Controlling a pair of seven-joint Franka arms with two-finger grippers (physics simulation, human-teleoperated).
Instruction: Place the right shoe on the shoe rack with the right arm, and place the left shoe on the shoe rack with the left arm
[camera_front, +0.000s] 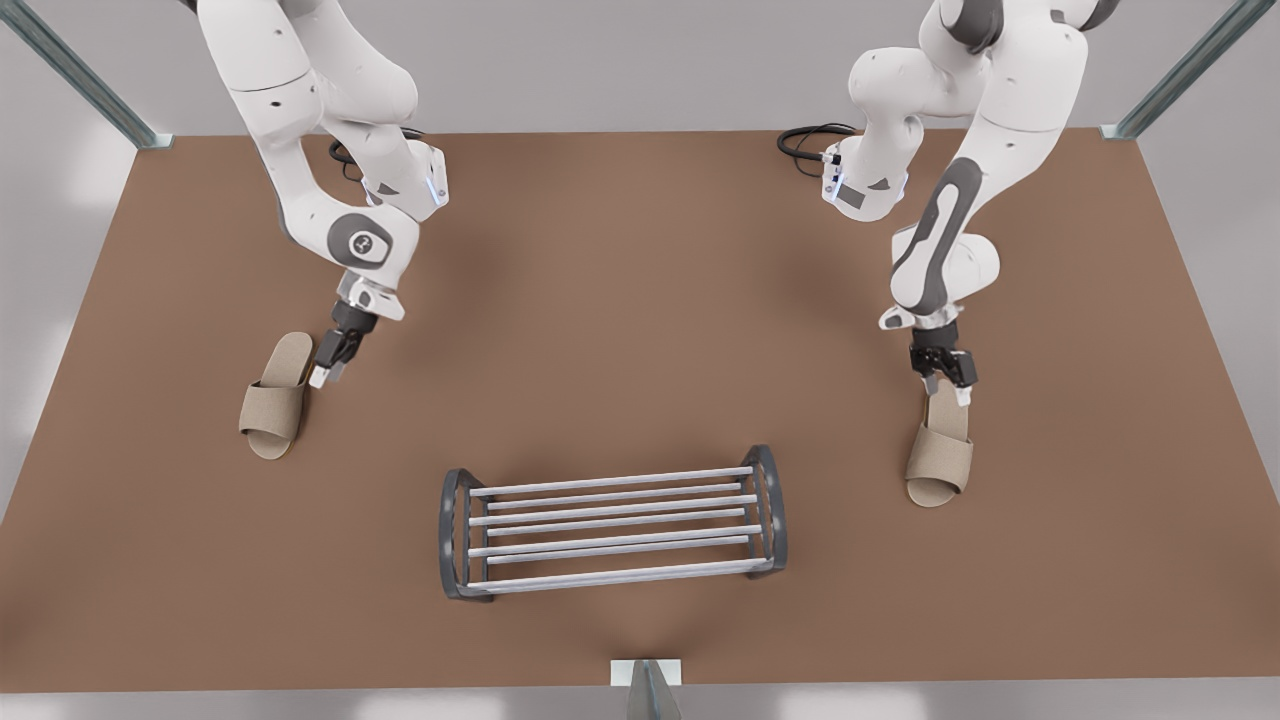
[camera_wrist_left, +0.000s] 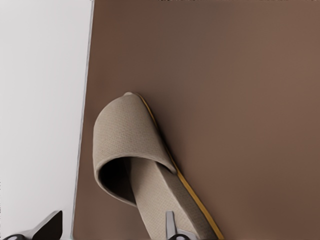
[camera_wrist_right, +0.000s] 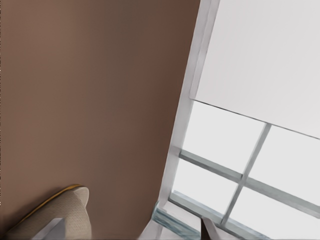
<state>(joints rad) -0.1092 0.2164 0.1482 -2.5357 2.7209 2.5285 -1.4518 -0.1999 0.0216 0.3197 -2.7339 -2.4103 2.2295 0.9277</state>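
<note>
Beige fabric marks both slippers on my brown table (camera_front: 620, 300). The left gripper (camera_front: 945, 385) (camera_wrist_left: 110, 227) hangs beside the left shoe (camera_front: 940, 455) (camera_wrist_left: 127, 145), fingers spread and gripping nothing (one fingertip sits above the insole). The right gripper (camera_front: 328, 372) (camera_wrist_right: 130, 232) is also spread and empty, just beside the right shoe (camera_front: 275, 405) (camera_wrist_right: 65, 210). I see the shoe rack (camera_front: 775, 510) between them, nearer the camera, carrying no slipper.

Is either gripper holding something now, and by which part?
Nothing is held. Left gripper open beside the left shoe; right gripper open beside the right shoe.
</note>
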